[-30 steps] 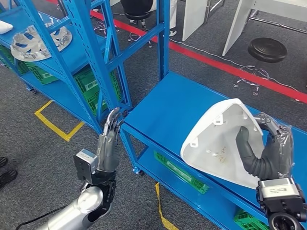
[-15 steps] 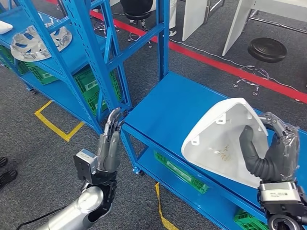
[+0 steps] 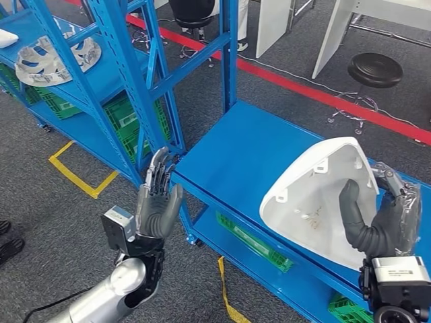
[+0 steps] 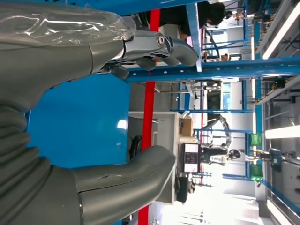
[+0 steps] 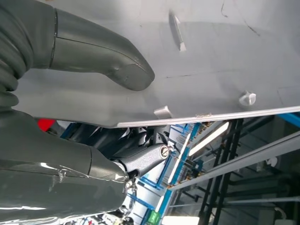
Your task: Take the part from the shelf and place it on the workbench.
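- Right now my right hand [image 3: 387,222] grips the white part [image 3: 318,195], a broad curved shell with small mounting tabs along its rim; my thumb presses into its hollow inner face and my fingers wrap behind its far edge.
- Held this way, the part sits tilted over the blue shelf [image 3: 239,155], its hollow side facing me and slightly up, its lower edge close to the shelf's near edge; whether it touches the shelf I cannot tell.
- Its long axis runs roughly from lower left to upper right in the head view, with the narrower rounded end toward the left.
- I judge this to be the taking step: the part is gripped but still over the shelf.
- Next I would need to keep my grip and carry it away from the shelf to the workbench.
- My left hand [image 3: 156,202] is raised beside the shelf corner, fingers spread, holding nothing.
- Beyond it stands another blue shelf [image 3: 127,74].
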`<state>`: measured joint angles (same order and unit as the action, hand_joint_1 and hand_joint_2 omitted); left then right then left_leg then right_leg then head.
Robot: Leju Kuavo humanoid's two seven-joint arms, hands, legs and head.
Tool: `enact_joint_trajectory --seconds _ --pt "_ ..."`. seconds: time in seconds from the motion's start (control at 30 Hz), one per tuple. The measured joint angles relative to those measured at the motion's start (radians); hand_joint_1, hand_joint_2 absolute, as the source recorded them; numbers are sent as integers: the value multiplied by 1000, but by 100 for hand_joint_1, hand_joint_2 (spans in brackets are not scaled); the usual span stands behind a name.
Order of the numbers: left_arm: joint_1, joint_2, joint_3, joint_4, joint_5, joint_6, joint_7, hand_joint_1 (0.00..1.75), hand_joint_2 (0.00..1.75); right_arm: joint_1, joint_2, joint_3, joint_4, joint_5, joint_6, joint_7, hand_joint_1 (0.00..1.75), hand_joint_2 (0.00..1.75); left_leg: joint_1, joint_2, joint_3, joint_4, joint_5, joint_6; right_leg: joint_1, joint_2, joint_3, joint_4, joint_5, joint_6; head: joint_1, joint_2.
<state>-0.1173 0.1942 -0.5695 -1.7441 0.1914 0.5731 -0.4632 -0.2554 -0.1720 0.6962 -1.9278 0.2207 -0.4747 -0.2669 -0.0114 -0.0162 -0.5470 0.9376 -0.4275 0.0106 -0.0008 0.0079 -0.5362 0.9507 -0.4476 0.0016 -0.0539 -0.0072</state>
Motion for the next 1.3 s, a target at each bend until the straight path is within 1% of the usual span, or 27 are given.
enact_joint_trajectory --seconds 0.2,0.27,0.3,0.33,0.4,0.43,0.47,0.5,0.53,0.57,0.6,0.63,0.67,0.73,0.8,0.83,0.87,0.9,0.93,0.97,1.0,1.03,1.1,1.17,1.23,1.27,1.3 --pt "-11 1 -3 0 -5 21 5 0 175 1 -1 18 2 17 -10 5 175 175 -3 0 -2 3 -4 10 -1 -1 2 -4 0 6 0 0" --pt "-15 1 -3 0 -5 25 5 0 175 0 -2 23 2 16 -10 7 175 175 5 -2 9 -15 3 13 0 -2 -3 7 -10 12 1 0" --pt "-18 1 -4 0 -4 26 5 0 175 -2 -4 24 2 16 -10 8 175 175 10 -3 15 -24 7 16 0 -3 -15 35 -28 17 3 0" --pt "-20 1 -4 0 -4 26 5 0 175 -2 -6 26 2 15 -10 10 175 175 14 -5 21 -31 10 17 -2 -3 -39 86 -55 21 5 0" --pt "-22 1 -7 0 -1 23 5 0 175 -2 -9 30 2 16 -10 17 175 175 16 -13 23 -32 9 18 -9 -3 -106 224 -112 31 9 0" --pt "-22 0 -9 1 1 21 5 0 175 -1 -9 33 2 17 -10 21 175 175 18 -19 23 -32 8 17 -14 -3 -132 272 -122 36 9 0" --pt "-22 0 -11 1 2 18 5 0 175 0 -10 35 2 18 -11 23 175 175 21 -28 24 -31 6 14 -20 -3 -141 283 -112 41 9 0" --pt "-22 0 -12 2 3 15 5 0 175 0 -11 37 2 18 -11 25 175 175 25 -38 27 -29 3 9 -26 -2 -130 252 -83 46 9 0" --pt "-23 0 -13 2 4 14 5 0 175 0 -12 39 2 18 -11 26 175 175 30 -49 29 -24 -2 2 -32 5 -102 187 -42 52 9 0" --pt "-24 0 -13 2 4 13 5 0 175 0 -14 41 3 18 -11 27 175 175 34 -60 29 -18 -8 -7 -39 26 -71 121 -13 60 11 0" --pt "-26 0 -14 3 4 13 6 0 175 0 -16 43 3 18 -11 27 175 175 36 -71 25 -8 -13 -16 -44 48 -42 63 4 63 13 0" --pt "-28 0 -14 3 4 13 6 0 175 1 -17 45 4 18 -11 28 175 175 39 -82 18 -1 -15 -25 -46 66 -25 31 8 62 14 0" --pt "-30 0 -15 3 4 12 6 0 175 1 -18 46 4 18 -11 29 175 175 41 -91 10 3 -15 -32 -44 76 -19 25 -1 58 14 0" --pt "-30 0 -18 4 5 11 6 0 175 1 -19 48 4 18 -11 29 175 175 47 -107 1 4 -12 -46 -37 58 -17 25 -3 39 11 0" --pt "-33 1 -19 4 7 8 4 0 175 -2 -20 49 4 16 -7 24 175 175 45 -71 -22 46 -32 -54 -36 32 -12 22 -4 22 2 0" --pt "-37 1 -20 4 7 7 4 0 175 -2 -20 50 4 16 -5 22 175 175 42 -43 -51 98 -55 -55 -35 19 -9 21 -5 15 -4 0" --pt "-40 1 -20 4 8 5 3 0 175 -2 -20 50 5 16 -2 20 175 175 39 -14 -90 169 -81 -54 -30 5 -8 20 -7 11 -10 0" --pt "-42 1 -20 5 8 5 2 0 175 -2 -20 52 5 16 -1 18 175 175 38 -2 -133 242 -105 -52 -25 -10 -8 20 -9 6 -14 0" --pt "-42 1 -21 5 9 4 2 0 175 -2 -20 53 5 16 1 18 175 175 37 3 -168 295 -117 -48 -19 -24 -7 20 -11 2 -16 0" --pt "-41 1 -21 6 10 4 2 0 175 -2 -20 55 5 16 2 17 175 175 34 6 -185 315 -111 -42 -14 -38 -6 20 -13 -1 -17 0" --pt "-41 1 -21 7 11 4 1 0 175 -2 -20 56 5 16 3 16 175 175 29 8 -181 294 -87 -34 -10 -51 -3 20 -16 -5 -19 0" --pt "-42 1 -21 7 12 4 1 0 175 -3 -20 57 5 15 4 16 175 175 21 15 -157 238 -51 -23 -6 -64 1 20 -18 -7 -20 0" --pt "-44 2 -21 7 13 5 1 0 175 -6 -20 60 5 13 8 15 175 175 -5 64 -88 95 9 3 0 -86 8 20 -24 -9 -20 0" --pt "-47 3 -21 6 11 6 1 0 175 -8 -20 62 5 11 13 15 175 175 -25 99 -54 23 25 19 5 -108 13 19 -31 -4 -20 0" --pt "-47 4 -21 5 10 7 1 0 175 -9 -20 64 5 10 17 15 175 175 -25 79 -51 11 27 21 8 -134 18 16 -36 3 -19 0" --pt "-46 5 -21 4 10 8 0 0 175 -11 -20 65 4 10 17 15 175 175 -21 65 -47 4 30 22 7 -128 17 20 -43 7 -18 0" --pt "-46 6 -21 4 9 8 0 0 175 -13 -21 66 4 10 17 15 175 175 -16 52 -42 -2 33 23 6 -107 10 41 -59 11 -17 0"
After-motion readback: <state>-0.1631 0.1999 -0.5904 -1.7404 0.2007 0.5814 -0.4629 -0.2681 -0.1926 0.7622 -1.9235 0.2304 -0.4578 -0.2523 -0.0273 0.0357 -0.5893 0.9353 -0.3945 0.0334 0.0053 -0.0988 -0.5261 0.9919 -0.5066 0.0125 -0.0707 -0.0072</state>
